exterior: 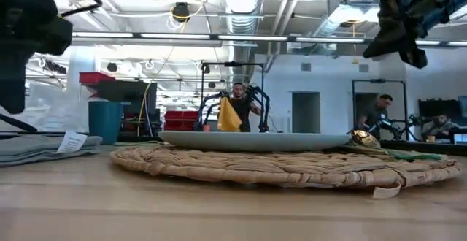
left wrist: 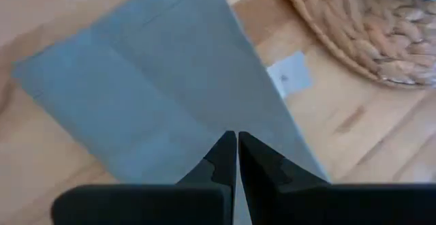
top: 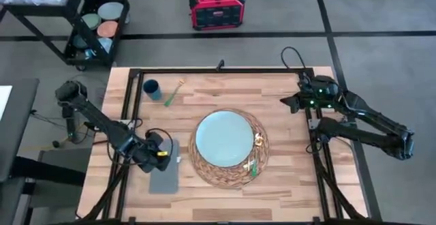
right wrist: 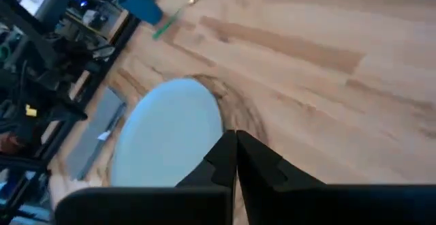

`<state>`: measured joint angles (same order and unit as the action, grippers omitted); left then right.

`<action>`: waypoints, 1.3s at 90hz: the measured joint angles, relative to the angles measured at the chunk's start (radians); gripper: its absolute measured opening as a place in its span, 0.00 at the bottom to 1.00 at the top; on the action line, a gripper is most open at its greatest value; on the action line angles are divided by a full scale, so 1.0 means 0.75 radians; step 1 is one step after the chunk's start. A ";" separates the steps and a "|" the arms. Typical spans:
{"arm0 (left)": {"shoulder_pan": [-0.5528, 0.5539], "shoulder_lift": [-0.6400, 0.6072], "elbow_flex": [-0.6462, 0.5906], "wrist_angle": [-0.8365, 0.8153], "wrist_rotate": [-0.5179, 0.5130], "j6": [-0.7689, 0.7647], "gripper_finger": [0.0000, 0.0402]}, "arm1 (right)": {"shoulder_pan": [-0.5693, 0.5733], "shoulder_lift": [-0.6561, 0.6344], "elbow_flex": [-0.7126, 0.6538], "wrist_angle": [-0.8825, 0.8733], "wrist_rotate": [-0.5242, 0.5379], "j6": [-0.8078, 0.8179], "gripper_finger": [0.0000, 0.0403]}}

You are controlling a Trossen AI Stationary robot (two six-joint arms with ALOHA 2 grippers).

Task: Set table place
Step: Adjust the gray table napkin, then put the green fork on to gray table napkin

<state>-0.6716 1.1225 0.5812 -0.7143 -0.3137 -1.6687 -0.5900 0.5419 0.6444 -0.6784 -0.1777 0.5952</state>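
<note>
— Where was the left gripper (left wrist: 236, 146)?
— I saw it pinched closed, empty, over the grey napkin (left wrist: 163, 95), left of the woven mat (top: 228, 150).
— The right gripper (right wrist: 236, 146)?
— Closed too, raised right of the mat.

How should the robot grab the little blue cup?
The cup stands upright near the table's far left corner, apart from the green-handled cutlery beside it. Probably best from above, closing the fingers across its rim or round wall; the left gripper, over the napkin, is nearer.
</note>
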 joint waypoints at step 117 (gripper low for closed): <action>0.774 0.031 0.384 0.131 -0.062 0.765 0.00 | 0.001 0.001 0.080 -0.064 0.030 -0.177 0.00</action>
<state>-0.0910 1.1457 0.8693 -0.6162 -0.3599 -1.0952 -0.5896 0.5423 0.7044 -0.7261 -0.1551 0.4626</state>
